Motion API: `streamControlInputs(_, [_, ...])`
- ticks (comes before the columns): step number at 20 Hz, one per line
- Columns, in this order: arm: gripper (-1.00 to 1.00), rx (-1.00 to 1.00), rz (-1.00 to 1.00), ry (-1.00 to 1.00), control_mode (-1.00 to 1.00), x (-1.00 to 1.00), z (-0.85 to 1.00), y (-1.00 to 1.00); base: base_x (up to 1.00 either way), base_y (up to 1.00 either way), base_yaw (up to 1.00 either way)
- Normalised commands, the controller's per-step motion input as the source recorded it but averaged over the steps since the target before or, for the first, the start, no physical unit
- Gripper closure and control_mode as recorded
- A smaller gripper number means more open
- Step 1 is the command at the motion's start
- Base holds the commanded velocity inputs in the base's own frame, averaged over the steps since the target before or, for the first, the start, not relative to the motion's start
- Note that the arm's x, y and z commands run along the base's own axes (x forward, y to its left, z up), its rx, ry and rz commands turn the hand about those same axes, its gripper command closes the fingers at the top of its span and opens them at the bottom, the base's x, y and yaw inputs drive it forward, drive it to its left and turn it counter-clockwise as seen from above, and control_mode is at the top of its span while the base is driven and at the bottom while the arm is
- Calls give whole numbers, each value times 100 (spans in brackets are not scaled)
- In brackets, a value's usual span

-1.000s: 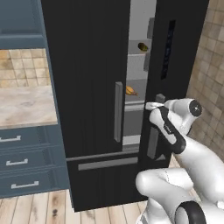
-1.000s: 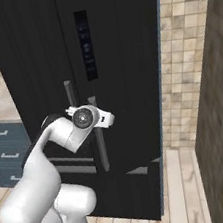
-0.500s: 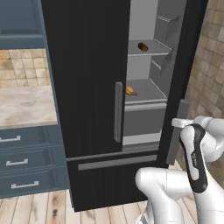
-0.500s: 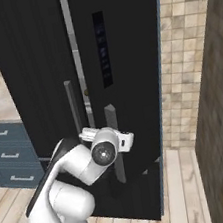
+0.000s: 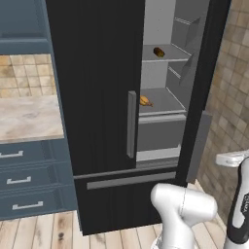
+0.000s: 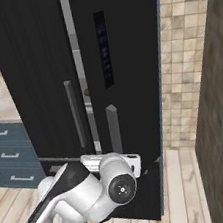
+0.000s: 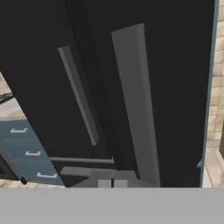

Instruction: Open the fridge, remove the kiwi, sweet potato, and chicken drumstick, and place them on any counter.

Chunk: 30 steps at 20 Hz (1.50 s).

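My left base view: the fridge [image 5: 102, 73] stands with its right door [image 5: 204, 92] swung open and its left door shut. At two o'clock of the left handle [image 5: 131, 124], the chicken drumstick [image 5: 145, 101] lies on a lower shelf; the sweet potato [image 5: 159, 52] lies on the shelf above. The counter [image 5: 26, 116] sits at nine o'clock. Hand view: my gripper [image 7: 109, 184] has its fingers closed together, holding nothing, just left of the lower part of the right door's handle [image 7: 135, 105].
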Motion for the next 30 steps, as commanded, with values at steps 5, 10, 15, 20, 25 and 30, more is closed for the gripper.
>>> streamControlInputs(5, [100, -9, 1, 19, -100, -64, 37, 31, 0, 0, 0])
streamControlInputs(10, [100, -11, -1, 21, -100, -5, 55, 59, 0, 0, 0])
streamControlInputs(15, [100, -12, -6, 18, -100, 0, 57, 61, 0, 0, 0])
streamControlInputs(20, [100, -8, -9, 19, -100, 3, 27, 59, 0, 0, 0])
streamControlInputs(25, [100, -10, -5, 24, -100, 18, 2, 48, 0, 0, 0])
streamControlInputs(30, [100, -18, 2, 2, -100, 18, -12, 47, 0, 0, 0])
